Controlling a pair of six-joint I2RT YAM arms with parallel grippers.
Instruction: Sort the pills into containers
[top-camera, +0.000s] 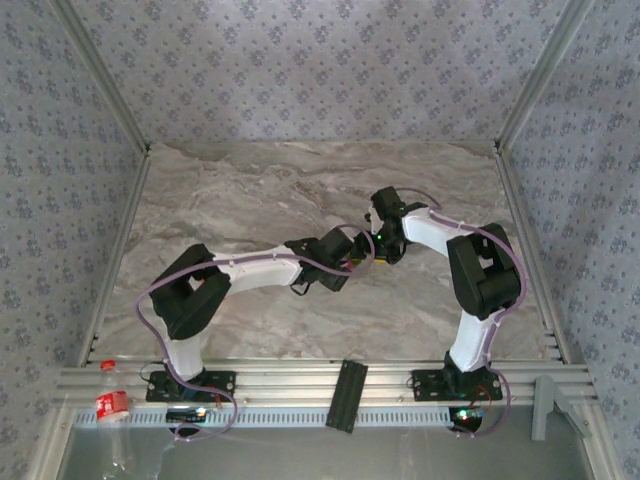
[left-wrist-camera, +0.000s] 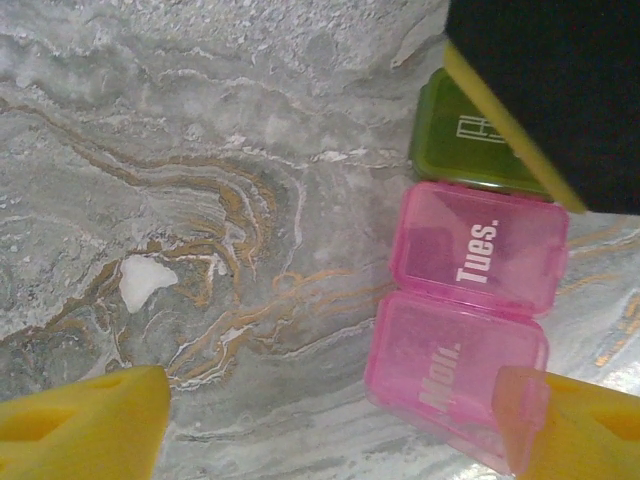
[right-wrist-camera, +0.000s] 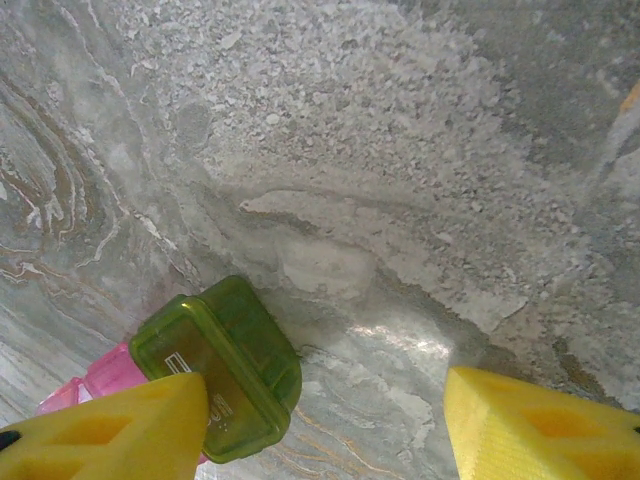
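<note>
Bears, on its grey, orange-veined marbled table (left-wrist-camera: 250, 120) top, the joined containers (left-wrist-camera: 470, 290) lying flat, pink end by one fingertip of the left gripper (left-wrist-camera: 330, 400), olive end beside one finger of the right gripper (right-wrist-camera: 325, 400), plus a small white fleck (left-wrist-camera: 145, 280) ahead of the left gripper's other finger.

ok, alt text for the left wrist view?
Pink pill compartments marked Mon. and Tues. and an olive-green one lie on a marble table, the green partly hidden by a dark, yellow-edged object. The left gripper's yellow fingers stand wide apart at the bottom corners, one overlapping the Mon. compartment. A small white piece lies further left.
</note>
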